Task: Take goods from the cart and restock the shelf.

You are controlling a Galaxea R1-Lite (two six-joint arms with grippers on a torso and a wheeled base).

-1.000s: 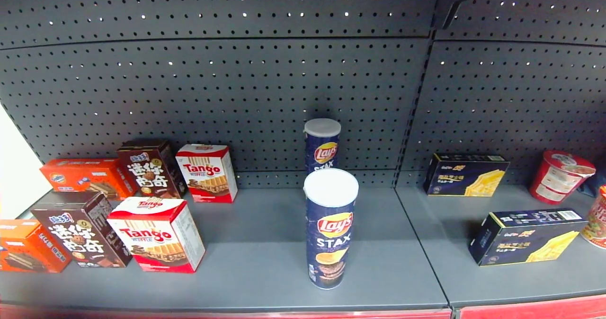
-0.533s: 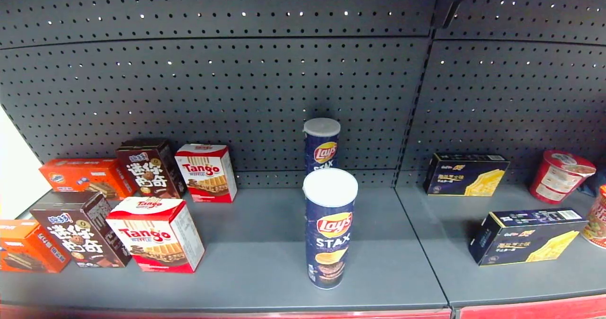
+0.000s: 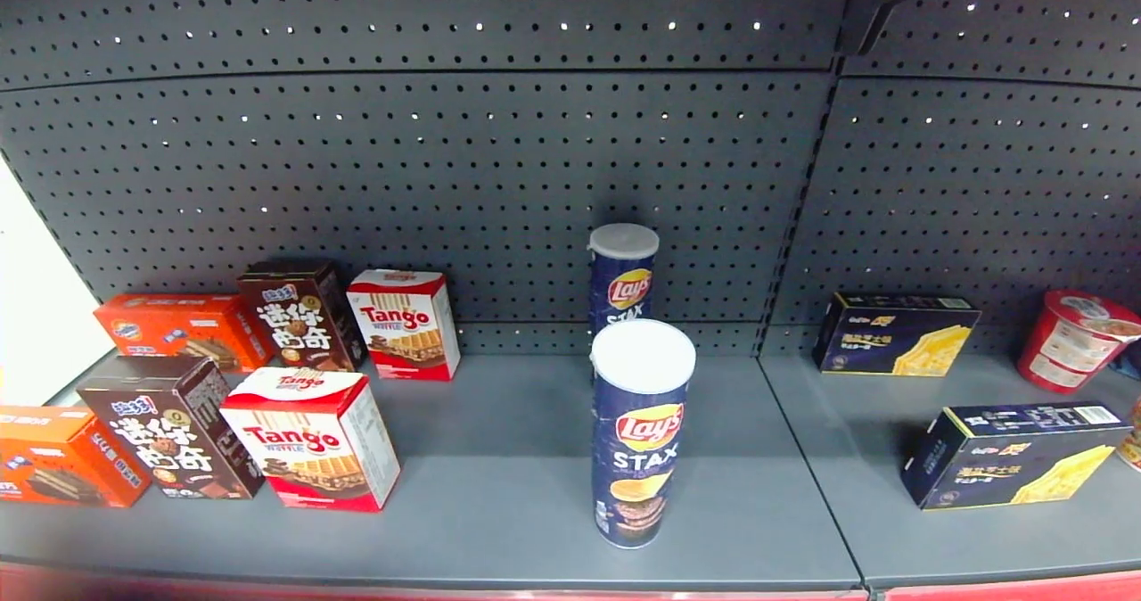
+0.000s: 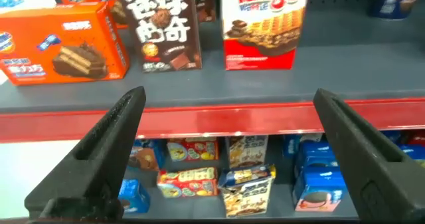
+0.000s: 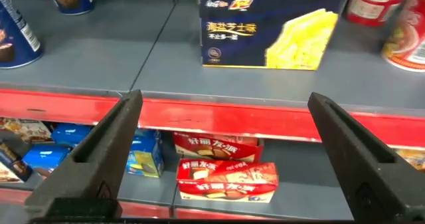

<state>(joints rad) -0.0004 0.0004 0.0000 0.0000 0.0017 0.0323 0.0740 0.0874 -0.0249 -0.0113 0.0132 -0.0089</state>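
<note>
Left gripper [image 4: 229, 161]: spread wide, empty, black matte wedge-shaped fingers [image 4: 99, 161] well apart. Held level with the glossy red front strip [image 4: 226, 121] of the shelf [image 3: 499, 494], facing the front orange carton [image 4: 63, 44], the front brown carton [image 4: 163, 28] and the front wafer box [image 4: 262, 28].

Right gripper [image 5: 226, 161]: likewise wide apart and empty, before the same red strip, facing the front dark blue box [image 5: 272, 28]. Beneath the strip, a lower shelf with flat red packets [image 5: 226, 177] and blue packets [image 5: 143, 154].

In the head view, a smooth grey metal deck backed by a dark perforated pegboard [image 3: 446, 182].

- Centre of the frame: two tall dark blue cylinders with pale round lids, both upright, one behind the other. Front can [image 3: 642, 432] close to the shelf's front edge; rear can [image 3: 622, 275] back by the pegboard, partly hidden by the front one.
- Lower left: a front row of three cardboard boxes, orange, brown, then red-and-white, side by side and close together.
- Behind them, toward middle left: rear orange carton [image 3: 178, 329], lying low, then rear brown carton [image 3: 299, 316] and rear wafer box [image 3: 406, 325], both standing.
- Right of the frame, past the seam in the deck: the front dark blue box lying long side down and angled, rear dark blue box [image 3: 896, 333] near the pegboard, both printed with yellow.
- Far right edge: a red tapered cup [image 3: 1079, 342], upright.
</note>
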